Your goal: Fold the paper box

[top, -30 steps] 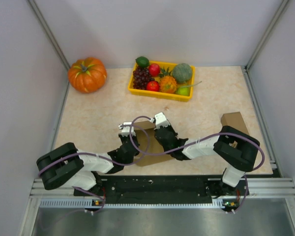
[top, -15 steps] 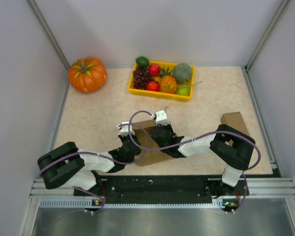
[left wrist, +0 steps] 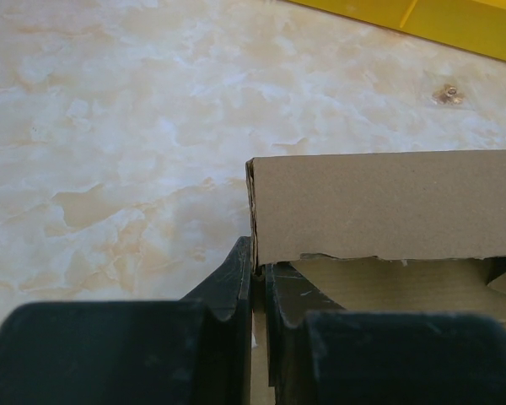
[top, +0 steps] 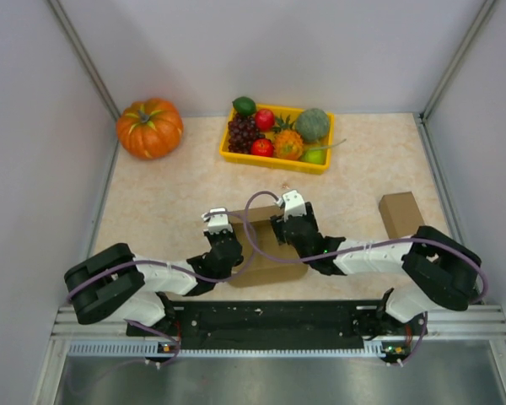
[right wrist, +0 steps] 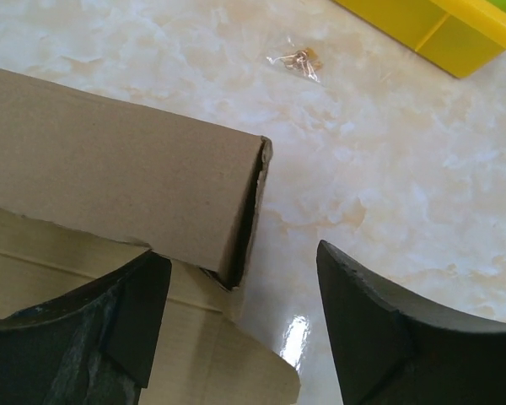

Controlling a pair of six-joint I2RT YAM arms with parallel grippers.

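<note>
**Letting go, right side**

The right gripper (right wrist: 240, 257) had just sprung open astride a wall corner of the paper box (top: 266, 253) — no longer pinching. The left gripper (left wrist: 257, 266) stayed clamped on the opposite wall. The box sat front-centre on the table (top: 152, 202), half folded.

Pumpkin (top: 149, 127) back left corner; yellow tray (top: 274, 160) holding fruit back centre.

The bench (top: 169, 194) is pale, marbled stone in look. At its upper left sits an orange pumpkin (top: 149, 127), and at top centre a yellow fruit tray (top: 270, 160). A half-folded paper box (top: 274, 270) rests at lower centre. A smaller cardboard box (top: 401, 214) lies well apart at the right. A tiny crumpled scrap (right wrist: 297, 61) lies near the tray.
</note>
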